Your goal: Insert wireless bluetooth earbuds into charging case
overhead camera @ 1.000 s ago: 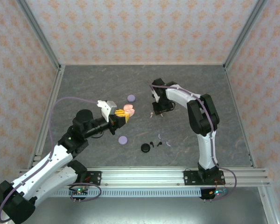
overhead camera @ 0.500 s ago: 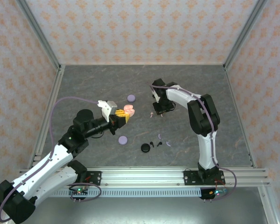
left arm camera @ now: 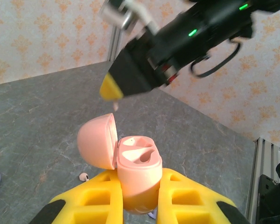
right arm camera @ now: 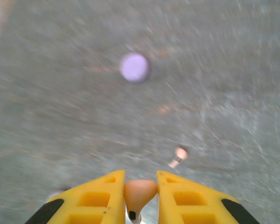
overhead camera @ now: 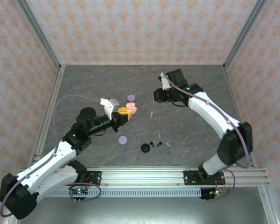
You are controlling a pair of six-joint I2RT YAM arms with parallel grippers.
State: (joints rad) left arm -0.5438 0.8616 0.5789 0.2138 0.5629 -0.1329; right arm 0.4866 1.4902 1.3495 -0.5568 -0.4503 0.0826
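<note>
My left gripper is shut on an open pale pink charging case, held upright off the table with its lid swung to the left and both wells showing. From above the case sits left of centre. My right gripper is shut on a pale pink earbud. In the left wrist view that gripper's yellow tip hangs just above the case. A second pink earbud lies on the table between the two arms.
Two closed lavender cases lie on the grey table. A black case rests near the front with tiny black earbuds and a lavender earbud beside it. Patterned walls enclose the table.
My right gripper has closed on a pink earbud and risen from the table, its arm now stretched out. The left arm has carried the case slightly toward the back.
</note>
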